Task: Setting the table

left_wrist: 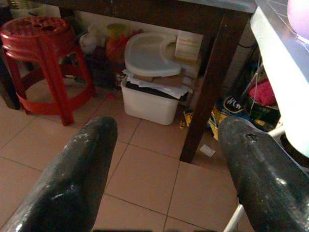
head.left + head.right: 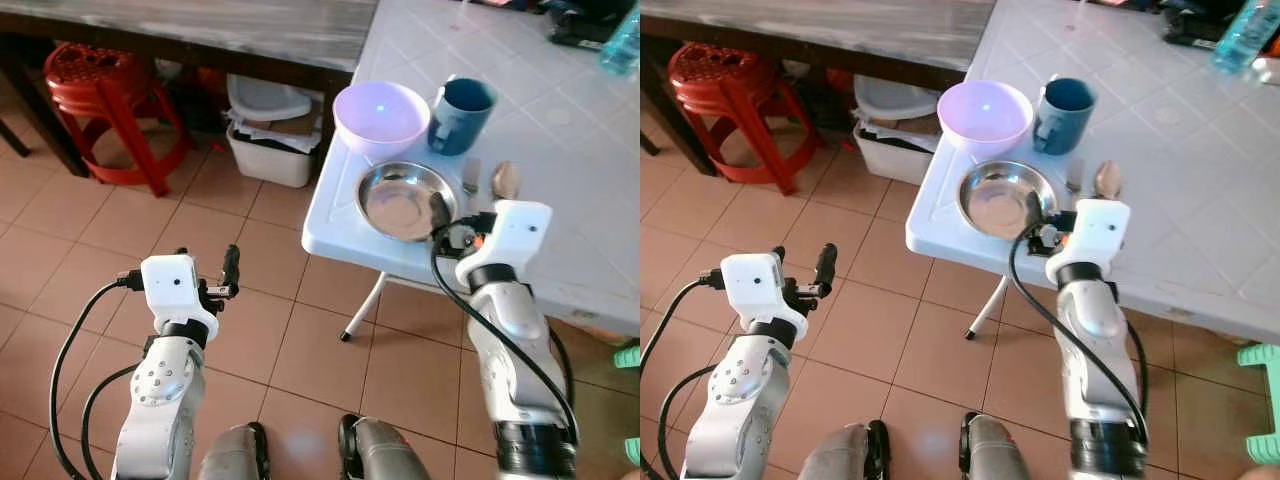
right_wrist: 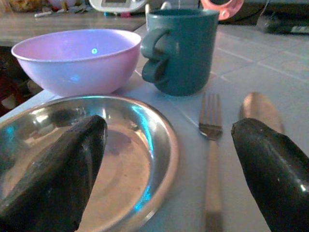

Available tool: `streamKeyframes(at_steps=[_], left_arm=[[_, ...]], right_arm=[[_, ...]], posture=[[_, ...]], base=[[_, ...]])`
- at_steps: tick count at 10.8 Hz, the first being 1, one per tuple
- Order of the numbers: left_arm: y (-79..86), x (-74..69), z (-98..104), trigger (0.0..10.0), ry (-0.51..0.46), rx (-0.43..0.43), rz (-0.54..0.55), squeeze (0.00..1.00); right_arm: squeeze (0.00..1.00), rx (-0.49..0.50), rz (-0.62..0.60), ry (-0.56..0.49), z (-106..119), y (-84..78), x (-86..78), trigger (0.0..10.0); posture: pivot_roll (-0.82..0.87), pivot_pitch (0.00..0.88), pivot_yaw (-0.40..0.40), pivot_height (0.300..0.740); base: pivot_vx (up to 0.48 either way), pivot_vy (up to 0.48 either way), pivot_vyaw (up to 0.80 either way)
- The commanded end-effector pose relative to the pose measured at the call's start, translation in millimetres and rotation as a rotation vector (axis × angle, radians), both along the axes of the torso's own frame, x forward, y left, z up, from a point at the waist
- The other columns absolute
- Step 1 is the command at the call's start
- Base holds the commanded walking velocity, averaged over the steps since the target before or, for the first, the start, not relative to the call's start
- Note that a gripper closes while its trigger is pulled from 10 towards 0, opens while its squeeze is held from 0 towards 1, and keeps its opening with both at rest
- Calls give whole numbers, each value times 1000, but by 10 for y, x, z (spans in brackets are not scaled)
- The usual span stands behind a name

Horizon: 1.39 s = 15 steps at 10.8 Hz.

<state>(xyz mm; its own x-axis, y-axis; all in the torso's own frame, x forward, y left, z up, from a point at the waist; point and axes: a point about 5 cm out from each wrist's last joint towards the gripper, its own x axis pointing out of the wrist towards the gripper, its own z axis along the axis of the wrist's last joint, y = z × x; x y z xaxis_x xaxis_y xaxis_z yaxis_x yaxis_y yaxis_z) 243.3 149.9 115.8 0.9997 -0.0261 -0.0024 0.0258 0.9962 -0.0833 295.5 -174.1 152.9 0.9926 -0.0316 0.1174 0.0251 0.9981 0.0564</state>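
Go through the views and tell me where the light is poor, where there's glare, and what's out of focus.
Both eye views: bright, even daylight; a glare spot inside the pink bowl. Left wrist view: dim under the wooden table, the white table's edge blown out, fingers blurred. Right wrist view: dusky, bluish sheen on the steel plate, fingers soft.

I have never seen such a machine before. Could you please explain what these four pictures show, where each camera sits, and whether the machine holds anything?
This is a humanoid robot with two silver arms. Two pictures come from cameras in its head, looking down; the other two from cameras on its wrists.

On the white table lie a steel plate, a pink bowl, a teal mug, a fork and a spoon.

The right tool hovers open at the plate and fork, holding nothing. The left tool is open over the floor, facing a red stool and a white bin.
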Motion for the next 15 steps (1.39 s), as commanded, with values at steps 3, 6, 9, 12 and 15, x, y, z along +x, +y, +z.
streamKeyframes(at_steps=[3,6,9,12,15], left_arm=[[-9,-50,17,10000,6,11,-10,0],[-14,-56,13,10000,11,8,-9,0],[-19,-45,18,10000,13,10,-13,0],[-17,-38,26,10000,11,12,-12,0],[-112,-58,62,10000,-16,7,-132,0]], right_arm=[[0,42,34,41,-60,17,16,10000],[0,108,34,87,-122,23,13,10000],[0,178,93,114,-134,79,57,10000],[0,236,135,143,-148,146,55,5647],[0,271,132,163,-161,143,51,392]], posture=[[-1,239,-1,740],[-4,247,-5,740],[-1,247,-5,740],[0,247,-6,740],[-2,246,-8,740]], base=[[0,0,0],[0,0,0],[0,0,0],[0,0,0],[0,0,0]])
